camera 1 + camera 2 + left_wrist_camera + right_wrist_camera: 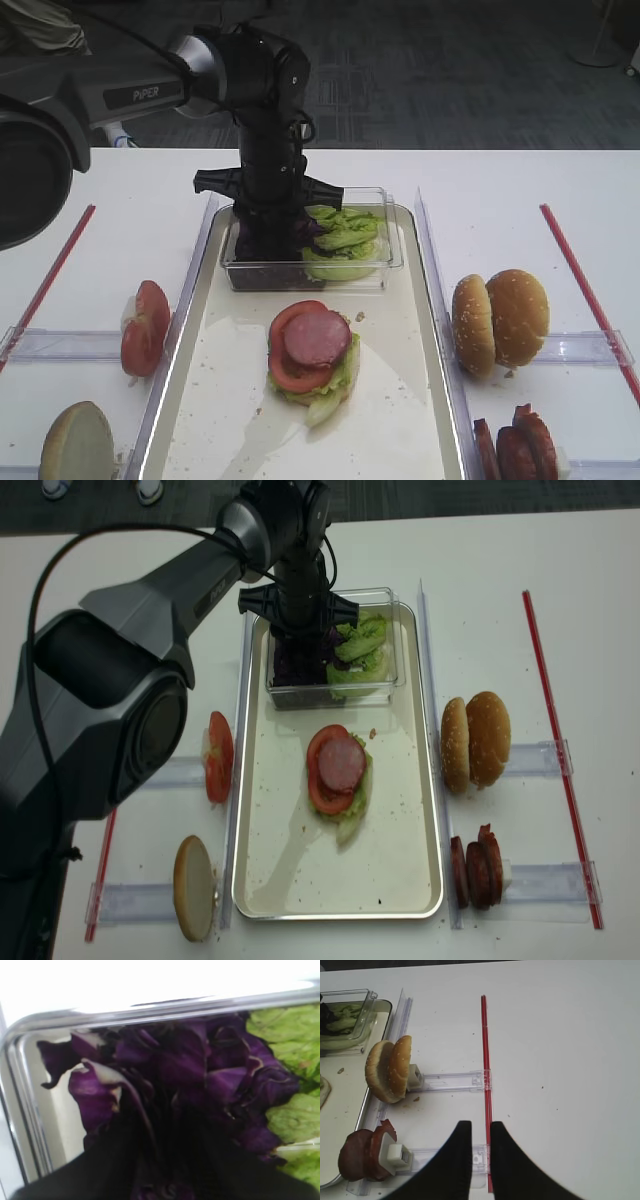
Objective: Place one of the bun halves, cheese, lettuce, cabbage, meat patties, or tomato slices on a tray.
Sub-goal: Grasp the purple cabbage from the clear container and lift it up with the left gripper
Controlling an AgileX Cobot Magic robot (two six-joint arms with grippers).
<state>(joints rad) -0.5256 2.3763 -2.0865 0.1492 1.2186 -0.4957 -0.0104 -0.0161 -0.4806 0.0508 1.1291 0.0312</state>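
My left gripper [170, 1160] is down inside a clear tub [392, 255] at the far end of the tray [196, 300]. Its dark fingers are buried in purple cabbage [190, 1060], so their gap is hidden. Green lettuce [295, 1045] fills the tub's right side. On the tray floor lies a stack with a meat patty [318, 337] over a tomato slice [290, 372] and lettuce. Two bun halves [387, 1070] and meat patties [362, 1157] stand in holders right of the tray. My right gripper [481, 1127] hovers over the table, narrowly open and holding nothing. No cheese is in view.
Tomato slices [143, 327] and one bun half [75, 440] stand in clear holders left of the tray. A red strip [485, 1060] runs under my right gripper, and another red strip [55, 270] lies at the far left. The tray rim [240, 780] is raised.
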